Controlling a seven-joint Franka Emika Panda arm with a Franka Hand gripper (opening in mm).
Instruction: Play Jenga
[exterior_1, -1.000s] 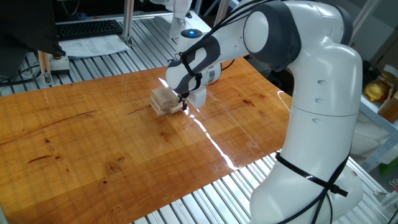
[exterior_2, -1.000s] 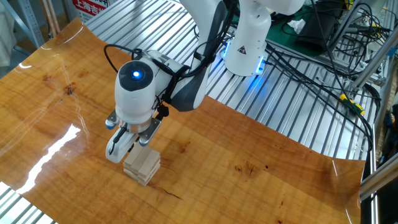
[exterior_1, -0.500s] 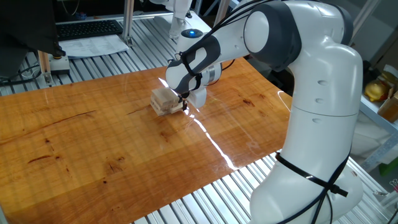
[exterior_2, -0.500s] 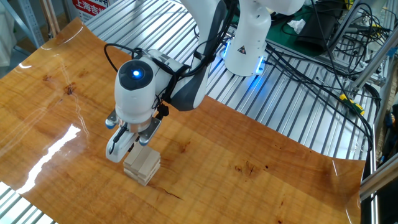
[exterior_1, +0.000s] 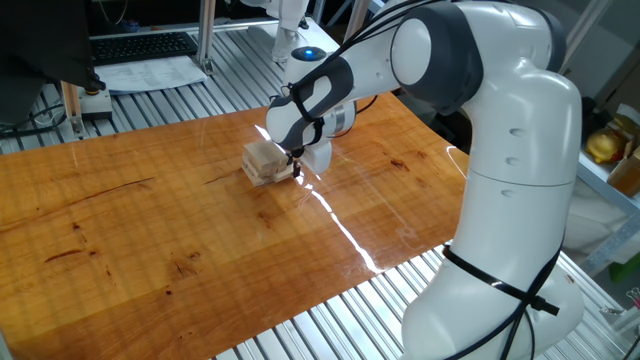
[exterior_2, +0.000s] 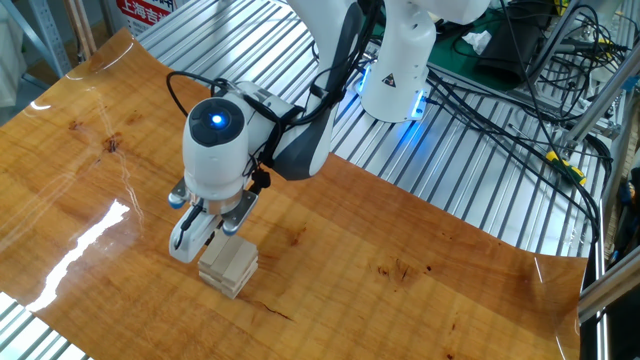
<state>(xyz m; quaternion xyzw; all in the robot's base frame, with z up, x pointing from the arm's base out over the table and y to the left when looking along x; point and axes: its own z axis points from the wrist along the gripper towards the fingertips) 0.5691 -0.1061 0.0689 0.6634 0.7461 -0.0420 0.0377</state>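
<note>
One fixed view shows the wooden bench (exterior_1: 150, 220) with a small stack of pale blocks (exterior_1: 264, 161) standing on its far central part. The stack is low, with crossed layers; the exact number of layers cannot be read from this side. The white arm (exterior_1: 470, 120) reaches over from the right, and the tool (exterior_1: 296, 168) is down at the right-hand side of the stack, at about the level of its lower half.

The other fixed view looks down on the same spot. The blocks (exterior_2: 229, 265) sit directly below the wrist, whose round housing carries a lit blue lamp (exterior_2: 220, 119). The tool (exterior_2: 206, 236) is at the upper-left edge of the stack. One finger (exterior_2: 186, 236) hangs beside the stack's left face, seemingly touching or just beside it; the other is mostly hidden behind the top block.

Tool state: I cannot tell whether it is clenched on a block or released, as the contact points are hidden in both views.

Silver slatted framing (exterior_2: 470, 190) borders the bench, with a bundle of black cables (exterior_2: 500, 110) lying across it
</note>
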